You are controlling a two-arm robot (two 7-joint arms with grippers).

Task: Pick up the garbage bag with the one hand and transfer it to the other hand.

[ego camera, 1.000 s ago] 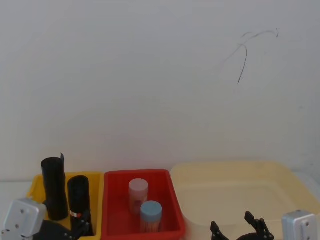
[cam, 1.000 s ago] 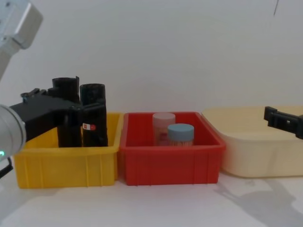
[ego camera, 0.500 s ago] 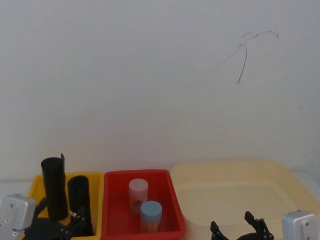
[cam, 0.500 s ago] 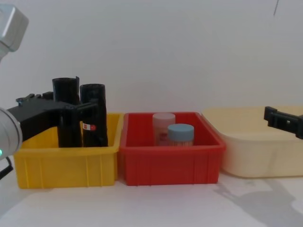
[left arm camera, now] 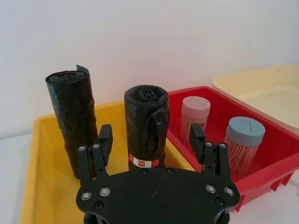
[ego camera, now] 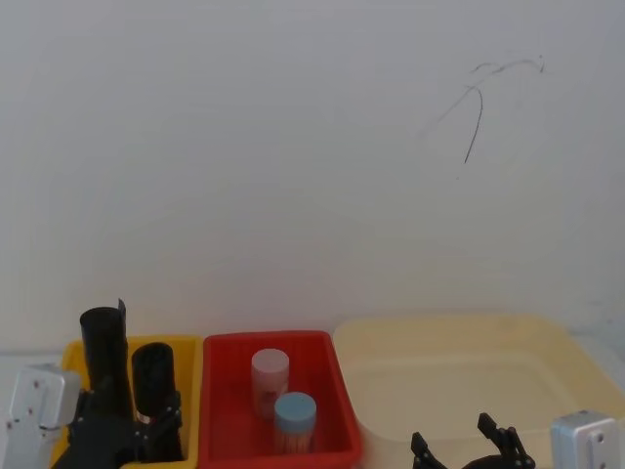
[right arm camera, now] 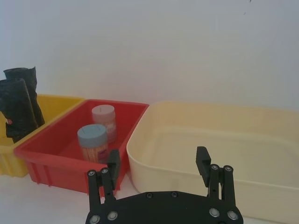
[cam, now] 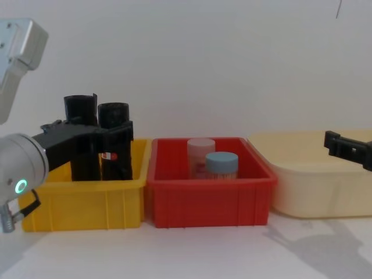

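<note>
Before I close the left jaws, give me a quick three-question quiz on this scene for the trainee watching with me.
1. True or false: the left gripper has its jaws shut on the garbage bag.
2. The garbage bag stands in: A. the yellow bin; B. a blue bucket; C. a cardboard box.
3. Fill in: the red bin holds ___ jars.

Key: 1 false, the jaws stand open on either side of the roll, not touching it. 2 A. 3 two. For reference, the right gripper hovers open by the cream tub.
</note>
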